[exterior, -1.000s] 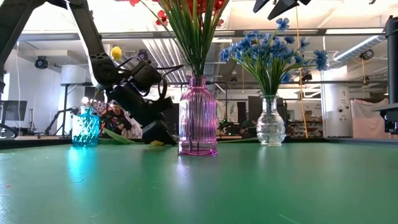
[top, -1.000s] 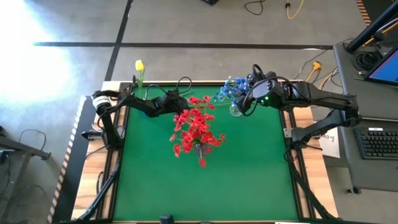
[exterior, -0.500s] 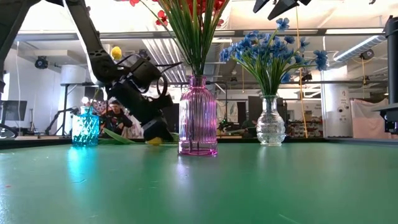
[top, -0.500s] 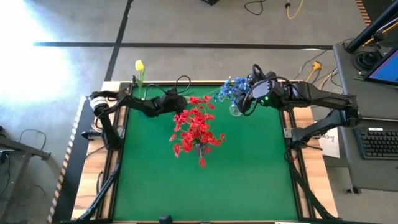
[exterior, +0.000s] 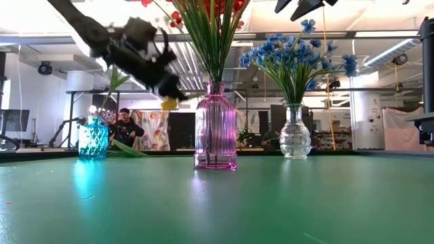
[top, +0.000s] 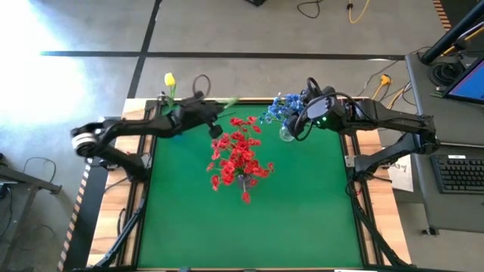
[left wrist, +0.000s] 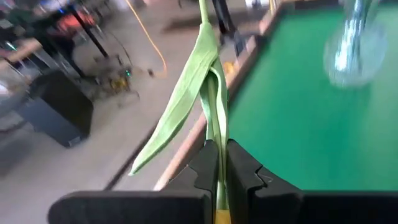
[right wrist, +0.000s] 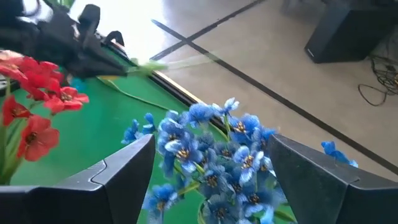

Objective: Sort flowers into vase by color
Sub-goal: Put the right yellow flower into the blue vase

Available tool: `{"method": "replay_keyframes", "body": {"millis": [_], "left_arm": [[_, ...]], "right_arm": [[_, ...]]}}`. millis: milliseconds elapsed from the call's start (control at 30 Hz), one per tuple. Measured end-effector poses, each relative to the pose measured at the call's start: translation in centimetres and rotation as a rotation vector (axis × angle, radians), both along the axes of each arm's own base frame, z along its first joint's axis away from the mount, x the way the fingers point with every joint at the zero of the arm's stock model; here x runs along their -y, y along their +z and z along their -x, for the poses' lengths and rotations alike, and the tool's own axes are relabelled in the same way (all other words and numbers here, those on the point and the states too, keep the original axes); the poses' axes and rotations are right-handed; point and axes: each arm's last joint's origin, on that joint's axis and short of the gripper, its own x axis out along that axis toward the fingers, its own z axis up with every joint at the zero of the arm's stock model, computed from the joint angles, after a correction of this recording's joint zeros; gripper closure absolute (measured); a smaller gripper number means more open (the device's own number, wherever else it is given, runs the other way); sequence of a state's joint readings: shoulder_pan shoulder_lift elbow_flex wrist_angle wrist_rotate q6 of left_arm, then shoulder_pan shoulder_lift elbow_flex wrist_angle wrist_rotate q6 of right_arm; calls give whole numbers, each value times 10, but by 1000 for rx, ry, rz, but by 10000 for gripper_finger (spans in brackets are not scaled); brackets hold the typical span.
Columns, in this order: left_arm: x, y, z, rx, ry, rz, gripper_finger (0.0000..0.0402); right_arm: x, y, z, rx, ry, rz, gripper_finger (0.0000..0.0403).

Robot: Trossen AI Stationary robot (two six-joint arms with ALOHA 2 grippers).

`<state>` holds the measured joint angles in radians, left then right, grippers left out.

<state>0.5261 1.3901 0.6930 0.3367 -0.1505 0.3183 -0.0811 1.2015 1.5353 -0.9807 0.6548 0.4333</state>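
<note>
Worktop: you have a green mat with three vases on it.
Left arm: you see it stretched from the left edge along the far side of the worktop, raised off the mat, wrist near the far edge.
Right arm: it reaches in from the right side and waits above the blue bunch.
Red flowers: the biggest bunch, standing in the pink ribbed vase near the middle of the mat.
Blue flowers: they stand in the clear vase at the far right part of the mat.
Teal vase: it sits at the far left corner, with one yellow bud on a stem above it.
Left end effector: its fingers are together, clamped on a green stem and leaf; in the low view you see it well above the mat, left of the pink vase, with a yellow flower hanging just below it.
Right end effector: its fingers stand wide apart on either side of the blue blossoms, holding nothing.
Person: you can see someone seated in the room behind the teal vase.
Writing: you will find no label or lettering that can be read.
</note>
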Motion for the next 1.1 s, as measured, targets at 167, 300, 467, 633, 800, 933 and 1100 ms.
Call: {"method": "replay_keyframes", "body": {"millis": [167,300,467,633,800,933,1100], "left_arm": [[13,38,17,141,0,-38,402],[25,65,31,249,-11,-78,402],[50,96,50,381,-95,-133,401],[79,115,61,510,-248,-105,401],[100,122,65,581,-328,-31,401],[109,120,64,563,-310,3,401],[119,117,60,585,-345,107,401]], "right_arm": [[1,6,-6,39,41,54,98],[1,16,-12,124,69,108,100],[2,29,-24,222,122,216,101],[1,35,-53,391,272,287,101],[3,32,-88,577,401,307,101],[4,24,-110,653,444,277,101],[6,23,-121,735,437,295,101]]}}
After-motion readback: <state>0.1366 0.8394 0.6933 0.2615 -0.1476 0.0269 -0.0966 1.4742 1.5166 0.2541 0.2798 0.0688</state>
